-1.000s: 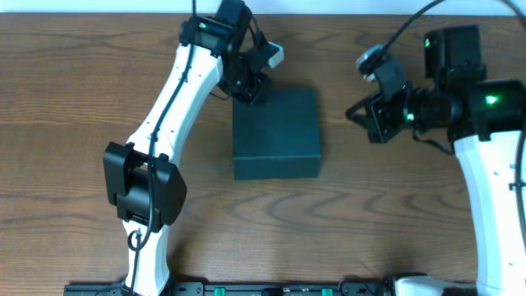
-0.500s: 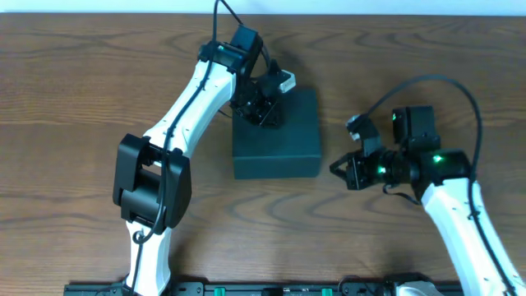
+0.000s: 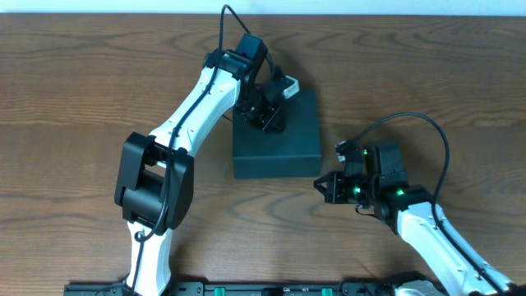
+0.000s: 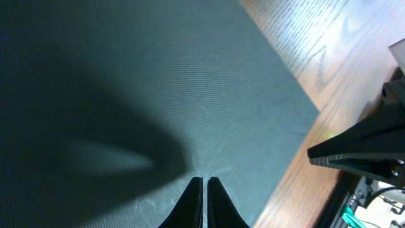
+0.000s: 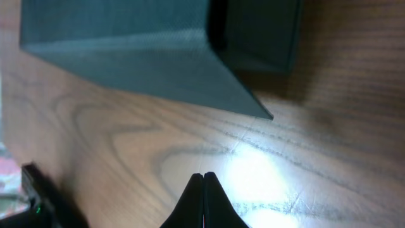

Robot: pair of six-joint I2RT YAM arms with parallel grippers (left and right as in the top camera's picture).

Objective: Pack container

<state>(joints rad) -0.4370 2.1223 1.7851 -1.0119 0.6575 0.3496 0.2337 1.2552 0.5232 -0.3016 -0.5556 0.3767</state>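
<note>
- Teal-green cardboard, matte and finely ribbed: the container (image 3: 279, 140) sits with its lid shut near the middle of the worktop (image 3: 82, 99), square to its edges.
- The overhead view shows both arms: the left end effector (image 3: 269, 119) over the container's far-left corner, the right end effector (image 3: 319, 186) just off its near-right corner.
- Only the wrist views show each end effector's fingers pressed together, holding nothing.

Brown wood-grain table (image 3: 74, 99), bright glare patch in right wrist view; white strip (image 3: 99, 5) beyond far edge.
</note>
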